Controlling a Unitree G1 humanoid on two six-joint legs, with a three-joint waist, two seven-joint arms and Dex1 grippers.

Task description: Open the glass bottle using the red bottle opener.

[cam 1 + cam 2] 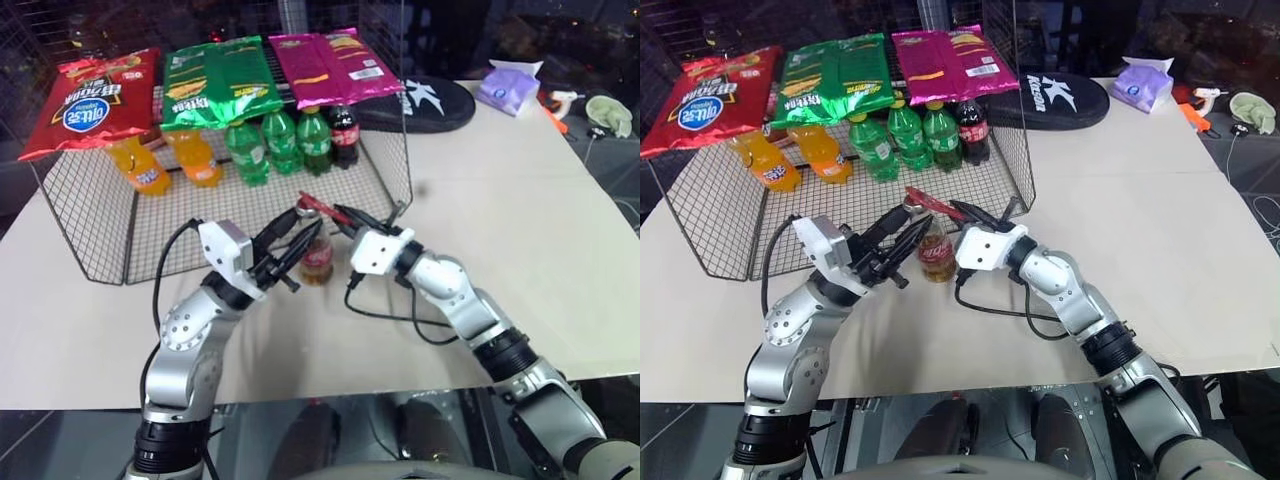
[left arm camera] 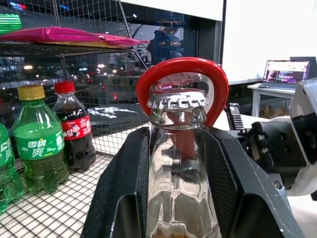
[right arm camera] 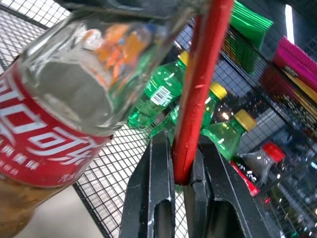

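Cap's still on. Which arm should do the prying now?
Probably the right: the right gripper is shut on the red bottle opener, whose ring sits at the crimped cap. The left gripper clamps the glass bottle, so it should only steady.

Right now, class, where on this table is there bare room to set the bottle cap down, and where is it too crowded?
Free: the table right of the wire rack, below the black bag and tissue pack; also the front strip. Crowded: around the glass bottle, where left tool and right tool with the red bottle opener meet.

Silver jointed arms, white wrist blocks, black cables, black-fingered left claw (image 1: 292, 240).
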